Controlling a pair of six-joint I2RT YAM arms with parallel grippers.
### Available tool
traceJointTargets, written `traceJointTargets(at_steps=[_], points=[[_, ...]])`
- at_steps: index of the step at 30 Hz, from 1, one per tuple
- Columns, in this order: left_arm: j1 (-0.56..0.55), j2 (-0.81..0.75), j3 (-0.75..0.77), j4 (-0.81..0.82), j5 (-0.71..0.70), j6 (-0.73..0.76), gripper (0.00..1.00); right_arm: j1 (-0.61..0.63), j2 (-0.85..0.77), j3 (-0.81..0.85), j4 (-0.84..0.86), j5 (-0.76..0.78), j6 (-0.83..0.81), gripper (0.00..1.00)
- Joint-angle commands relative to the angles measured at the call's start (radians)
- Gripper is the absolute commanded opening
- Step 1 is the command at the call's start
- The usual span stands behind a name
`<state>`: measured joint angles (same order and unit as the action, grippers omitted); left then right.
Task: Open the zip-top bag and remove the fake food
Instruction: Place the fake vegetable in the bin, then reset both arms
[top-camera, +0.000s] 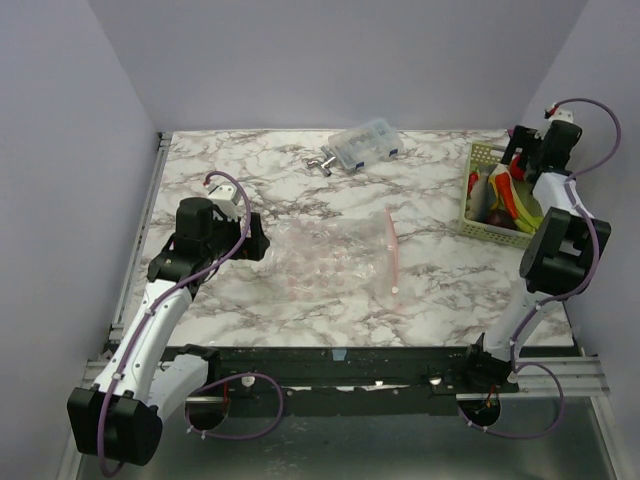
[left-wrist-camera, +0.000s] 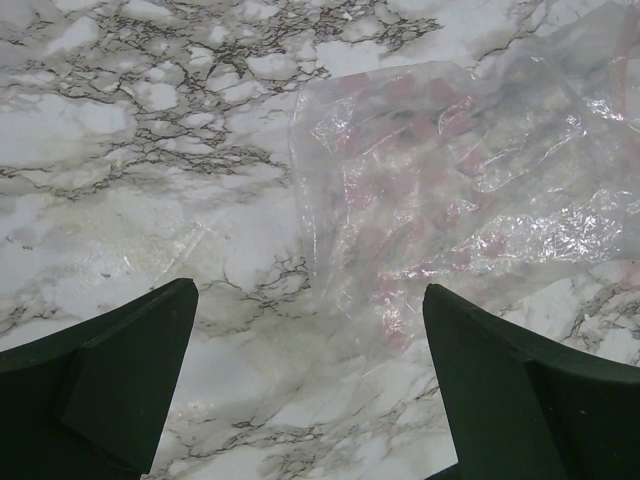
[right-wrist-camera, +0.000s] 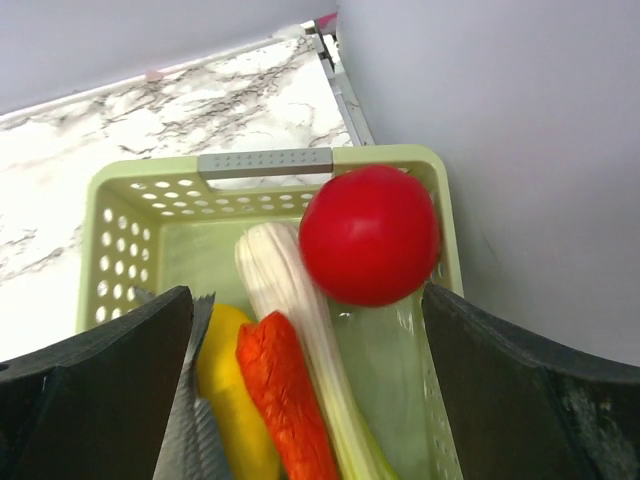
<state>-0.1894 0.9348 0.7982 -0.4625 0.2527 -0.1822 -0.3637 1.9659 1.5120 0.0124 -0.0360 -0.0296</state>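
Note:
The zip-top bag lies flat and crumpled in the middle of the table, its pink zipper strip on the right side; no food shows inside it. My left gripper is open and empty at the bag's left edge; in the left wrist view the bag lies just ahead of the open gripper. My right gripper is open above the basket. The right wrist view shows a slightly blurred red ball, a pale stalk, an orange carrot and a long yellow item in the basket, under the open gripper.
A small clear plastic box with blue contents and a metal fitting lie at the back of the table. The basket stands against the right wall. White walls close in the table on three sides.

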Motion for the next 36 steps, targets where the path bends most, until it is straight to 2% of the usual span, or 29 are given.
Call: traceJointTargets(at_steps=[1,11,18,23,25,28,31,36], points=[[0.001,-0.031,-0.009,0.001,-0.022,0.015,0.98,-0.005,-0.123,-0.071,-0.009,-0.059,-0.018,0.99],[0.001,-0.094,-0.036,0.029,0.007,0.006,0.98,-0.004,-0.414,-0.337,-0.081,-0.196,-0.091,1.0],[0.001,-0.126,-0.054,0.059,0.04,-0.036,0.98,-0.004,-0.636,-0.415,-0.327,-0.434,-0.223,1.0],[0.014,-0.159,-0.048,0.039,0.093,-0.154,0.98,-0.005,-0.842,-0.494,-0.396,-0.553,-0.249,1.0],[0.026,-0.194,-0.041,0.011,0.107,-0.219,0.99,-0.005,-0.912,-0.516,-0.41,-0.575,-0.218,1.0],[0.041,-0.262,-0.024,-0.031,0.124,-0.289,0.99,-0.005,-0.972,-0.527,-0.409,-0.612,-0.083,0.99],[0.045,-0.351,0.005,-0.068,0.129,-0.338,0.99,-0.005,-0.981,-0.5,-0.455,-0.743,-0.002,1.0],[0.046,-0.458,0.108,-0.192,0.043,-0.371,0.99,-0.005,-1.009,-0.467,-0.442,-0.808,0.145,1.0]])
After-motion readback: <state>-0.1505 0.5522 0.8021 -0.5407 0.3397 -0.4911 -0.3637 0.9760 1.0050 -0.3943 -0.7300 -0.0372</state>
